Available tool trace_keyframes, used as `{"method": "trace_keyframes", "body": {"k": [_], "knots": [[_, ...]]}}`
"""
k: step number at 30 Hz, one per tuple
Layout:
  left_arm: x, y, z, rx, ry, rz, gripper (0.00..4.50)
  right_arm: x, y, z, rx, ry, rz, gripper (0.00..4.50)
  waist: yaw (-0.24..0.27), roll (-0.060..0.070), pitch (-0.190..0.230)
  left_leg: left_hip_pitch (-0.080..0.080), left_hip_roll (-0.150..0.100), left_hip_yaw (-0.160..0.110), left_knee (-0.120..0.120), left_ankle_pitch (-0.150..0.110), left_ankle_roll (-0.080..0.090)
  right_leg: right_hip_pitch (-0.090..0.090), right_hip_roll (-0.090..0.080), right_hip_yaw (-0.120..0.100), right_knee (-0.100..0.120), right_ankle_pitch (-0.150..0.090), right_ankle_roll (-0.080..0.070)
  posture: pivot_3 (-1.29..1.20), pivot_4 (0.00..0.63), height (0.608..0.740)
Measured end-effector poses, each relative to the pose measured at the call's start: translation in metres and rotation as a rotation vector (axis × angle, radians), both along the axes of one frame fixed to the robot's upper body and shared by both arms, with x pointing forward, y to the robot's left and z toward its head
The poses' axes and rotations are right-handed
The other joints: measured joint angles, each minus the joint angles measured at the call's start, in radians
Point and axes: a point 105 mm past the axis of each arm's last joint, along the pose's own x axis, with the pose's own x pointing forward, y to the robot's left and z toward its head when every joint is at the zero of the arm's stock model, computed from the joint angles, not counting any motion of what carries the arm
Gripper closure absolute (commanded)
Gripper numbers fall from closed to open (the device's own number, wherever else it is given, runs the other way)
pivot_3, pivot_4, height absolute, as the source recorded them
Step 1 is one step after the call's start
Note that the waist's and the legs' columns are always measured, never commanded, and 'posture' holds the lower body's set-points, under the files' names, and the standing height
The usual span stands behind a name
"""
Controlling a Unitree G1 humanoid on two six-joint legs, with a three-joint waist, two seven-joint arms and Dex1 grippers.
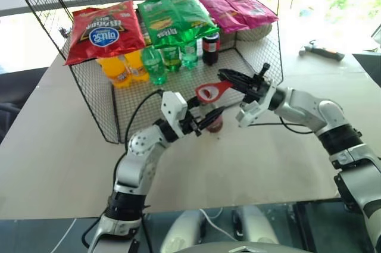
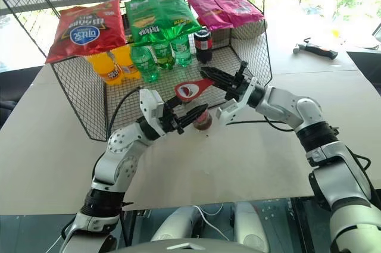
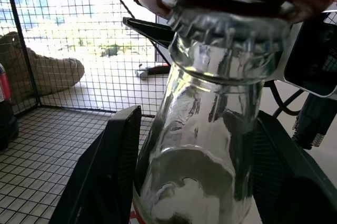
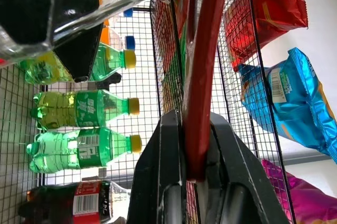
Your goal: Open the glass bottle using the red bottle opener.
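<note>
Behind our arms we see a black wire basket (image 1: pixel 262 71) on the pale bench (image 1: pixel 53 164), holding green plastic bottles (image 1: pixel 171 56), orange ones (image 1: pixel 122 69), a squat dark bottle (image 1: pixel 211 47) and crisp bags (image 1: pixel 101 30). Our left tool (image 1: pixel 209 121) grips the small clear glass bottle (image 3: pixel 210 129) by its neck. Our right tool (image 1: pixel 229 78) is clamped on the flat red bottle opener (image 1: pixel 212 91), whose ring head sits on the bottle's crown cap.
</note>
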Motion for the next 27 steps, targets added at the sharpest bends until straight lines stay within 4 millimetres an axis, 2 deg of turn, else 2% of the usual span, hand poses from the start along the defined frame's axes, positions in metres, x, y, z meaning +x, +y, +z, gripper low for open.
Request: {"method": "trace_keyframes", "body": {"k": [2, 4, 15, 21, 24, 27], "knots": [[-0.001, -0.002, -0.001, 0.004, -0.005, -0.007, 2.19, 0.011, -0.015, 0.014, 0.010, -0.033, -0.066, 4.50, 0.002, 0.000, 0.000, 0.000, 0.000, -0.001, 0.000, 0.000, 0.000, 0.001, 0.000, 0.000, 0.000, 0.000, 0.000, 0.00, 0.150, 0.735], [-0.001, -0.002, -0.001, 0.005, -0.008, -0.007, 2.19, 0.015, -0.022, 0.018, 0.020, -0.042, -0.095, 4.50, 0.003, 0.000, 0.000, 0.001, 0.000, -0.001, 0.000, 0.000, 0.000, 0.001, 0.000, 0.000, -0.001, 0.000, 0.000, 0.00, 0.150, 0.735], [-0.001, -0.003, -0.002, 0.008, -0.012, -0.008, 2.19, 0.011, -0.019, 0.018, 0.085, 0.012, -0.059, 4.50, 0.001, 0.000, 0.000, 0.001, 0.000, -0.001, 0.000, 0.000, 0.000, 0.002, 0.000, 0.001, -0.001, 0.000, 0.000, 0.00, 0.150, 0.735], [0.001, -0.003, -0.002, 0.006, -0.014, -0.009, 2.19, -0.004, -0.007, -0.006, 0.130, 0.180, -0.005, 4.50, 0.001, 0.000, 0.000, 0.001, 0.000, -0.002, 0.001, 0.000, 0.000, 0.002, 0.000, 0.001, -0.001, 0.000, 0.000, 0.00, 0.150, 0.735], [0.002, -0.004, -0.002, 0.000, -0.012, -0.008, 2.19, -0.007, -0.007, -0.028, 0.115, 0.273, -0.027, 4.50, 0.002, 0.000, 0.000, 0.001, 0.000, -0.002, 0.002, 0.000, 0.000, 0.003, 0.000, 0.000, 0.000, 0.000, 0.000, 0.00, 0.150, 0.735], [0.005, -0.005, -0.002, -0.002, -0.011, -0.008, 2.19, -0.007, -0.007, -0.033, 0.127, 0.312, -0.035, 4.50, 0.002, 0.000, -0.001, 0.002, 0.000, -0.002, 0.002, 0.000, 0.000, 0.003, 0.000, 0.000, 0.000, 0.000, 0.000, 0.00, 0.150, 0.735]]}}
